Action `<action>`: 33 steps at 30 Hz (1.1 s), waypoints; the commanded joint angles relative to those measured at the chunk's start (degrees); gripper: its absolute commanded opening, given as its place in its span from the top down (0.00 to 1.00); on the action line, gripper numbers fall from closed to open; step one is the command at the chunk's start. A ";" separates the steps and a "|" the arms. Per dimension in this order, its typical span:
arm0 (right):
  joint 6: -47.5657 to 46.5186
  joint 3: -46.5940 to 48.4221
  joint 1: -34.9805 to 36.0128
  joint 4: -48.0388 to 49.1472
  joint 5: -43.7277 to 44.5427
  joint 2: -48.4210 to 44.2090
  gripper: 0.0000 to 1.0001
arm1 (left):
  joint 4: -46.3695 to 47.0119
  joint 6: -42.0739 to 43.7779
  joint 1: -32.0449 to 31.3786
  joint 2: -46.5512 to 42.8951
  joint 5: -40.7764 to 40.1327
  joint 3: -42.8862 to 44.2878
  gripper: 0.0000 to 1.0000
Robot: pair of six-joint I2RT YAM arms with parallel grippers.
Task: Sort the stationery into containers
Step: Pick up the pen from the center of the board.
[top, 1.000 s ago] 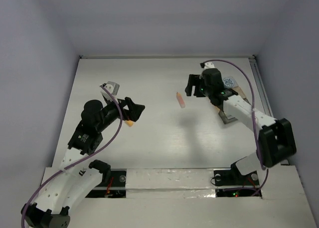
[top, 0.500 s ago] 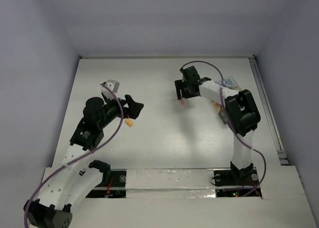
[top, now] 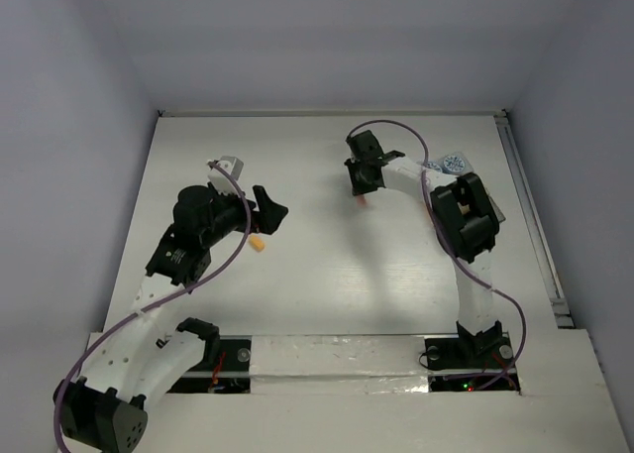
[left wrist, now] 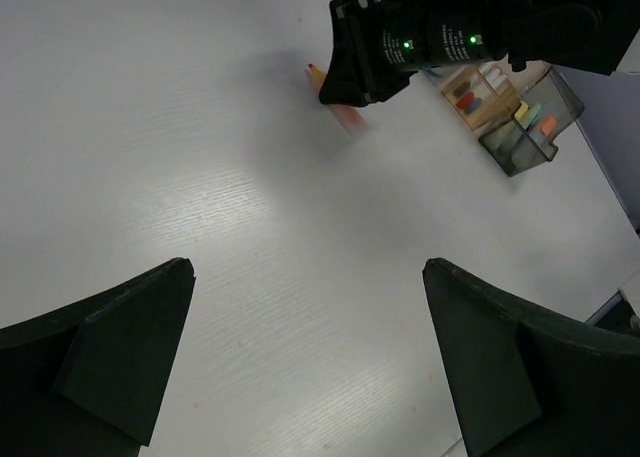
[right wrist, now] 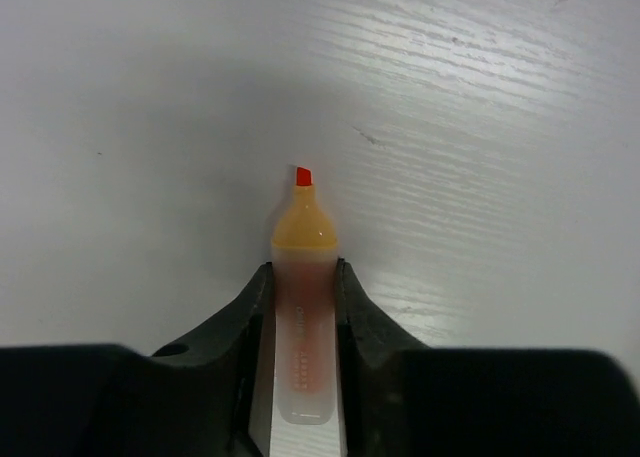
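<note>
Here, the left gripper (top: 270, 207) gapes wide; the right gripper (right wrist: 302, 270) is clamped on an orange marker (right wrist: 303, 322)
A small yellow stick (top: 259, 244) lies on the table (top: 297, 284) just beside the left fingers, untouched; mid-table, the marker sits lengthwise between the right fingers, red tip poking out; the clear tray (left wrist: 512, 155) stands near, rightward, partly behind that arm

Built of white link shells and black joint housings, left arm (top: 124, 339) and right arm (top: 474, 289) alike. Trailed by a thin purple cable (top: 238, 240) each. Tipped with matte black wedge fingers (left wrist: 110, 347); lit by two green lights (left wrist: 407, 45) at right wrist.
</note>
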 commanded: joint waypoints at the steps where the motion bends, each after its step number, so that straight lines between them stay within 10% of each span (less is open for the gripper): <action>1: 0.98 2.47 1.48 -1.19 0.98 2.42 0.90 | 2.90 -0.52 0.46 0.30 3.55 2.01 0.01; 13: 14.67 -12.55 13.33 20.68 -2.26 -24.01 1.00 | 2.90 -1.31 0.46 2.41 4.01 1.75 0.01; 24: 20.23 -13.44 25.91 34.32 -2.26 -28.17 1.00 | 3.78 -1.40 0.46 3.29 4.00 1.66 0.60; 33: 21.46 -14.05 28.11 36.60 0.37 -26.67 1.00 | 5.01 -1.57 0.46 2.67 4.96 1.22 0.66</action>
